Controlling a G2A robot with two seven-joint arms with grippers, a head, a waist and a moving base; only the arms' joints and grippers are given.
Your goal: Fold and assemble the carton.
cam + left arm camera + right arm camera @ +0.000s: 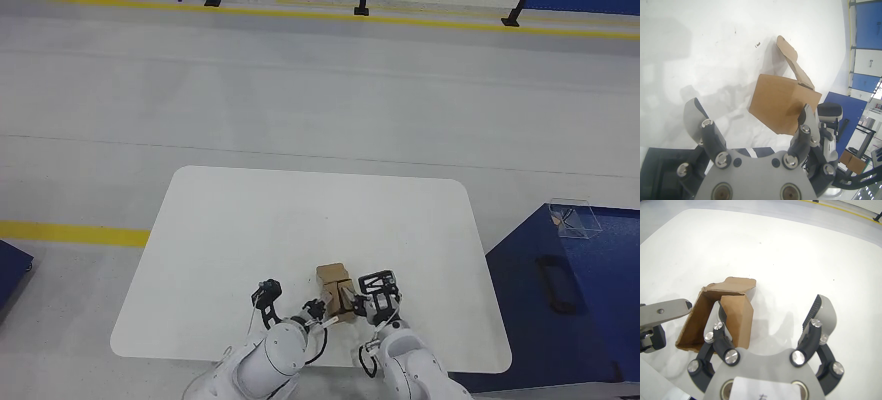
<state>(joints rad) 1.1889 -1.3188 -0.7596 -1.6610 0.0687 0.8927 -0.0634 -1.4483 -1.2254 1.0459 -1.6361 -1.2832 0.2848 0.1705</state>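
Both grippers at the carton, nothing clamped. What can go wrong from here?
1. The carton sits loose near the table edge on the robot's side, with the left gripper and right gripper both open; a one-sided push could slide or tip it.
2. One finger of the right gripper appears to be inside the carton beside an inner flap; closing might crease it wrongly.
3. The corner by the raised flap looks ragged and could tear further.

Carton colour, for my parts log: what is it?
The carton is plain brown cardboard with no pattern, clearest in the right wrist view.
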